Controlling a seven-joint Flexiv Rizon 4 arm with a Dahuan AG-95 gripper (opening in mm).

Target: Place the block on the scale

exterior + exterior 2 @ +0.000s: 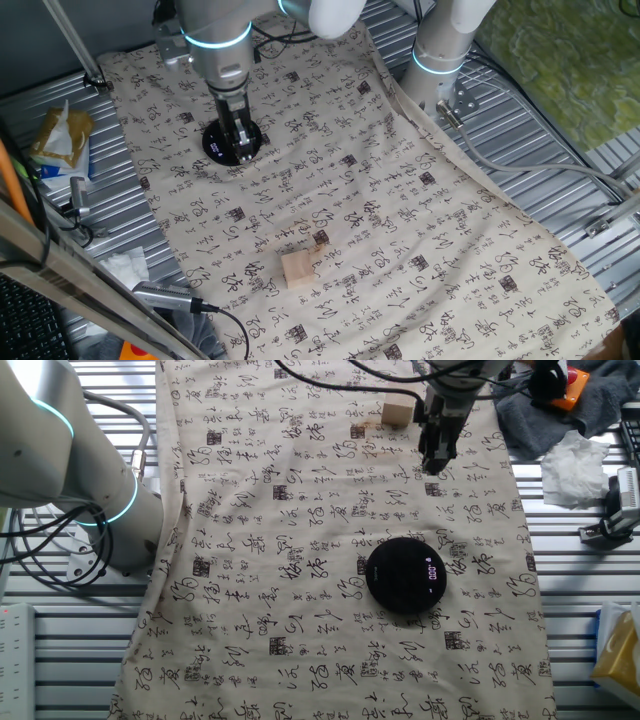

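Overhead, the tool (435, 463) hangs empty in the upper right, fingers nearly together, just below the block (398, 414) on the tabletop cloth (300, 510); the scale (405, 574) sits lower center.

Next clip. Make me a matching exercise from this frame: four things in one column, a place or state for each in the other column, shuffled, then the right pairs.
Things:
1. block
2. scale
3. end effector
4. crumpled tissue

Places or states:
A. off the cloth, on the ribbed metal table
B. round, black, digits lit
C. above the cloth, holding nothing
D. lying on the cloth, apart from the scale

Pairs: 1-D, 2-B, 3-C, 4-A
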